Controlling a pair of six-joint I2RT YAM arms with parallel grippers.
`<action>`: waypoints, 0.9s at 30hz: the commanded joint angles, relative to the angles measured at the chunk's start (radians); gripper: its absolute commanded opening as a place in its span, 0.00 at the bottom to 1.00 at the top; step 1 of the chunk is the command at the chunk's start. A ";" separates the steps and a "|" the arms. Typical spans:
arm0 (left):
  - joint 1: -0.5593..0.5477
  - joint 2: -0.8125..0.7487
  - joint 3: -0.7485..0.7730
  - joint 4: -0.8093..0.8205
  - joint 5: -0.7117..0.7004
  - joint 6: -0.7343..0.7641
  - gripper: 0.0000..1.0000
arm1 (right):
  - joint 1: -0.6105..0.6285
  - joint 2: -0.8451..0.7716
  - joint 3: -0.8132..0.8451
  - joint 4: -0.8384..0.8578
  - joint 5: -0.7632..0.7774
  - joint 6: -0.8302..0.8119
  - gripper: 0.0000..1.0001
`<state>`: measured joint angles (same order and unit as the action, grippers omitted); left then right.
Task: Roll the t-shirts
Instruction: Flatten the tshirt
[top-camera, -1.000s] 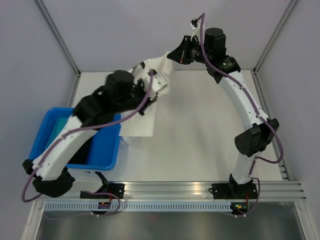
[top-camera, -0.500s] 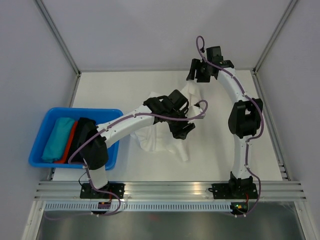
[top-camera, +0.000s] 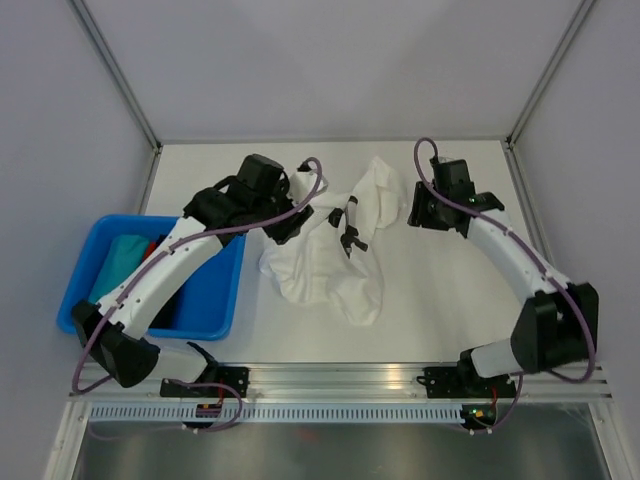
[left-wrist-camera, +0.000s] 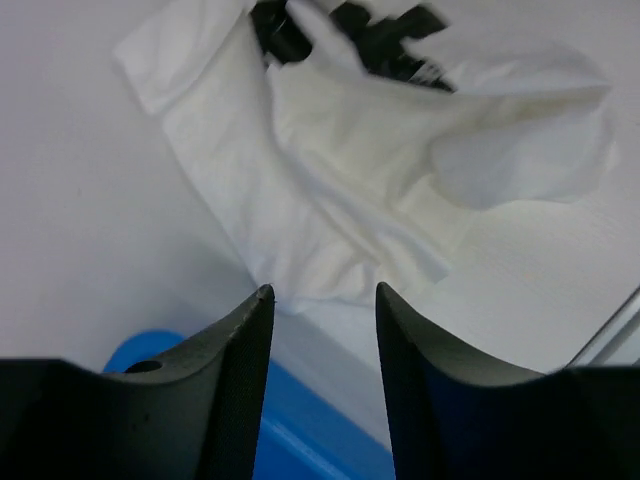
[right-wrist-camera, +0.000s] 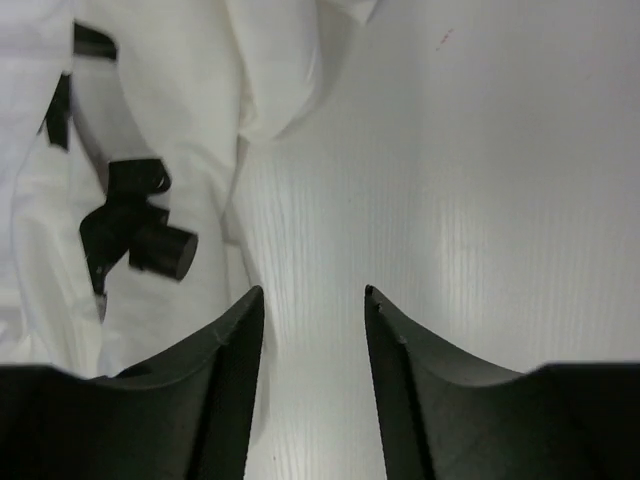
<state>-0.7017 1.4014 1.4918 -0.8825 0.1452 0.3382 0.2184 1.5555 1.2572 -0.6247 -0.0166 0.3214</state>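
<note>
Behind left gripper (left-wrist-camera: 320, 295), blue bin (top-camera: 215, 300) with teal roll (top-camera: 118, 262), roll visible from above only. Parted, gripping nothing. Just beyond its tips, crumpled white shirt (top-camera: 330, 275) on table (top-camera: 450, 290). Right of shirt, right gripper (right-wrist-camera: 312, 295), parted wide, empty, above bare table. Black print (right-wrist-camera: 130, 235) sharp in wrist views only.

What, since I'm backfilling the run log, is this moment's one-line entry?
white t-shirt crumpled on table | left gripper open, empty | right gripper open, empty

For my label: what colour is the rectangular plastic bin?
The rectangular plastic bin is blue; top external view.
</note>
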 joint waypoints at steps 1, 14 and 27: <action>0.114 0.039 -0.119 -0.088 -0.116 0.001 0.49 | 0.080 -0.210 -0.178 0.118 0.037 0.106 0.45; 0.122 0.228 -0.321 0.085 -0.257 0.002 0.38 | 0.390 -0.460 -0.622 0.198 0.021 0.399 0.36; 0.122 0.119 -0.401 0.071 -0.153 0.035 0.43 | 0.483 -0.272 -0.714 0.456 -0.030 0.446 0.62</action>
<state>-0.5797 1.5684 1.1000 -0.8169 -0.0425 0.3534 0.6949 1.2495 0.5175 -0.2565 -0.0765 0.7650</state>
